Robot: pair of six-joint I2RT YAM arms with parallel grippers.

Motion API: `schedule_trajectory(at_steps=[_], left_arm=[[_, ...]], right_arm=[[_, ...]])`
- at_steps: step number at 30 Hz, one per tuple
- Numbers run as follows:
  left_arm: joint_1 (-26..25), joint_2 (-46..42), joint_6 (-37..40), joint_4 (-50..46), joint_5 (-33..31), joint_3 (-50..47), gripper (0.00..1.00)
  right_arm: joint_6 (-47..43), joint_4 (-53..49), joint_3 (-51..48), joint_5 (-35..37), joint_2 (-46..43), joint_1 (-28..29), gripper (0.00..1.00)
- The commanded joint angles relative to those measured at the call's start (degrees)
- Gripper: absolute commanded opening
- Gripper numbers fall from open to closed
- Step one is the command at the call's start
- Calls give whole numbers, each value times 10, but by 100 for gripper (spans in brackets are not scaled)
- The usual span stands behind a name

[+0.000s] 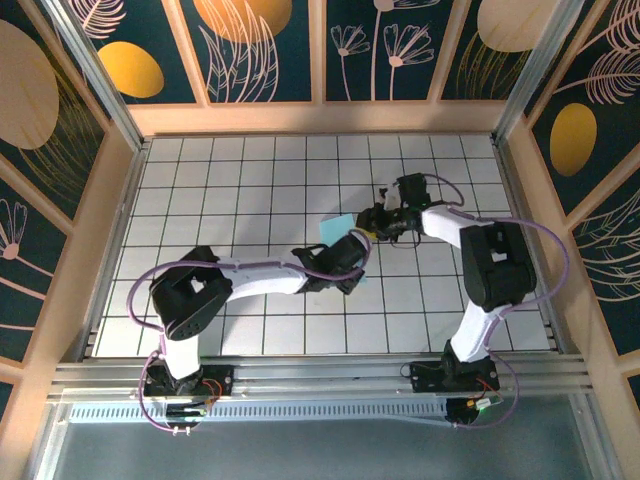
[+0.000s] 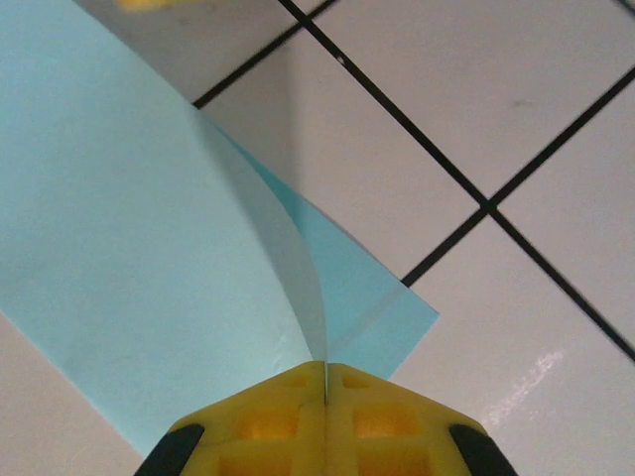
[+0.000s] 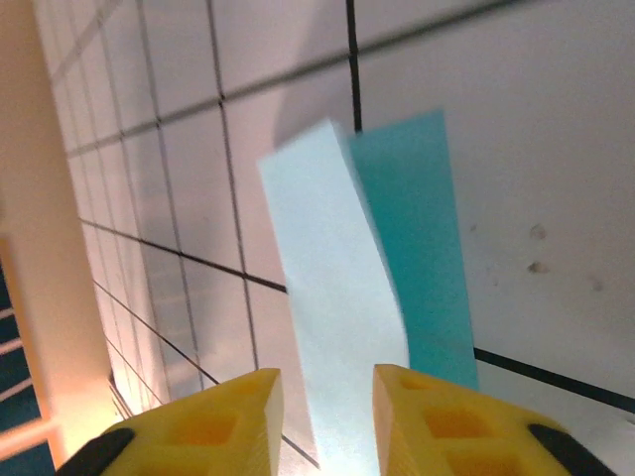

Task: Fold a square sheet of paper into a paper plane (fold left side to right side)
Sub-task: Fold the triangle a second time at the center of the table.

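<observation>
The square sheet of paper is light blue and lies mid-table, one flap lifted off the tiles. In the left wrist view the paper curls up from a flat lower layer, and my left gripper has its yellow fingers pressed together on the raised edge. Seen from above, the left gripper sits at the sheet's near right corner. My right gripper is just right of the sheet. Its yellow fingers stand apart, and the lifted paper strip runs up between them without being pinched.
The white grid-tiled table is boxed in by wooden walls at the back and sides. A metal rail with both arm bases runs along the near edge.
</observation>
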Motion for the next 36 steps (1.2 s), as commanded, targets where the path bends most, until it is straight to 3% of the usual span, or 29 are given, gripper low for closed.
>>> schedule_trajectory(at_steps=[1, 4, 11, 21, 36], left_arm=[[38, -30, -43, 37, 108, -24, 0], [63, -26, -68, 53, 172, -32, 0], [110, -12, -134, 87, 255, -56, 0], [124, -6, -159, 96, 265, -67, 0], [131, -11, -153, 68, 224, -69, 0]], right_arm=[[-27, -2, -29, 21, -57, -32, 32], [-53, -23, -63, 36, -91, -48, 31], [-67, -16, -149, 25, -129, -26, 0], [-9, 55, -174, 41, -93, 88, 0], [-17, 12, -174, 79, -29, 117, 0]])
